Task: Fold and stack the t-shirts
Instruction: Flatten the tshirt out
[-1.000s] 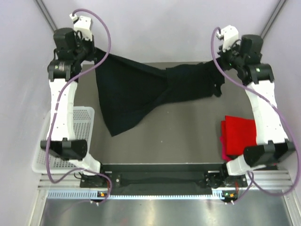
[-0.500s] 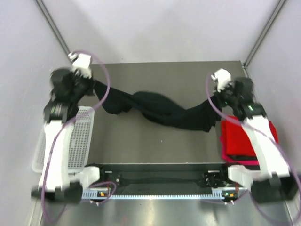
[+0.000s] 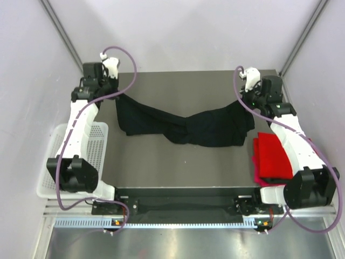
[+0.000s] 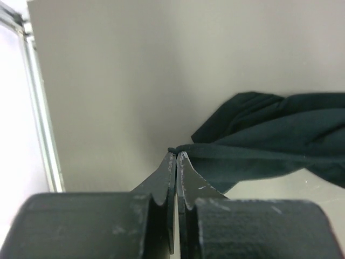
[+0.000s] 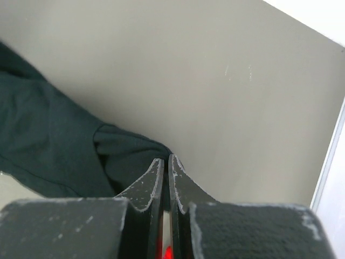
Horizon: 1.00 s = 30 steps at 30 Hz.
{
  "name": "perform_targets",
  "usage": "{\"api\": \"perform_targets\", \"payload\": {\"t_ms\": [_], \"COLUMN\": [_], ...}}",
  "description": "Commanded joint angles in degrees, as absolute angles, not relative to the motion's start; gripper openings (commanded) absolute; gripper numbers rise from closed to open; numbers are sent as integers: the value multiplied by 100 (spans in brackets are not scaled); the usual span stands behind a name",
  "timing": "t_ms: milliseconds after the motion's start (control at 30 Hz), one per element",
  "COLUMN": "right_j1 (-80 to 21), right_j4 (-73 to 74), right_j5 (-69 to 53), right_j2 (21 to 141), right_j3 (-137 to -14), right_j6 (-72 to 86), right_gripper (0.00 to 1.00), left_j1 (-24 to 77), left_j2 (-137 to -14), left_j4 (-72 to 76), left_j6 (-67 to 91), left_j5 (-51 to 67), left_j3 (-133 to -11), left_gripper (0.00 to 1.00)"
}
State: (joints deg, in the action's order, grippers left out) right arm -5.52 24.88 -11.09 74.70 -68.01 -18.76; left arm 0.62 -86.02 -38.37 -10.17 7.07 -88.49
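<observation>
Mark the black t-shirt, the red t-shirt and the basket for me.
black t-shirt (image 3: 202, 129): top external view, bunched middle.
red t-shirt (image 3: 269, 158): top external view, folded top face.
basket (image 3: 98, 147): top external view, mesh floor.

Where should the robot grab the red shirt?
Probably the red shirt by its left edge, coming from the middle of the table. It lies folded flat, that edge faces bare tabletop, and the right arm covers its other side.

walls: pale lilac; table: dark grey, matte; corner posts: grey metal; near edge: aluminium rail
</observation>
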Motion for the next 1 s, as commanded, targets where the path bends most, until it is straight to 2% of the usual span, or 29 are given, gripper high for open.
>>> {"api": "perform_targets", "payload": {"t_ms": [0, 100, 133, 267, 333, 400, 500, 633, 667, 767, 967], "right_j1": [-562, -563, -554, -563, -563, -562, -563, -563, -563, -563, -589], "right_j4": [2197, 2487, 2566, 2487, 2688, 2646, 2374, 2162, 2258, 2460, 2417], "right_j5": [-1178, -1484, -1529, -1512, -1547, -1556, -1477, -1398, -1389, -1406, -1424], "right_j2": [7776, 7657, 7490, 6138, 6021, 5916, 6168, 7029, 7553, 8294, 8402], "right_j3": [-7493, -8207, -8566, -8867, -9034, -8686, -7274, -6611, -6609, -6767, -7031], "right_j6": [-1784, -1749, -1723, -2082, -2258, -2303, -2163, -2013, -1995, -1916, -1758], "right_gripper": [0, 0, 0, 0, 0, 0, 0, 0, 0, 0, 0], "left_j1": [35, 44, 35, 35, 35, 35, 35, 35, 35, 35, 35], "left_j2": [-8917, -9133, -8958, -7361, -7164, -7111, -7346, -8067, -8225, -8822, -9148], "left_j4": [-3497, -4103, -4035, -2929, -2978, -3260, -3813, -4376, -4490, -4771, -4526], "left_j6": [-870, -695, -651, -649, -755, -852, -914, -1072, -1081, -1099, -1073], "left_j5": [643, 886, 1027, 1029, 1002, 1063, 1169, 1072, 985, 852, 905], "left_j3": [-9845, -11332, -11451, -10673, -10652, -10313, -9295, -8342, -8149, -8278, -8840], "left_gripper": [0, 0, 0, 0, 0, 0, 0, 0, 0, 0, 0]}}
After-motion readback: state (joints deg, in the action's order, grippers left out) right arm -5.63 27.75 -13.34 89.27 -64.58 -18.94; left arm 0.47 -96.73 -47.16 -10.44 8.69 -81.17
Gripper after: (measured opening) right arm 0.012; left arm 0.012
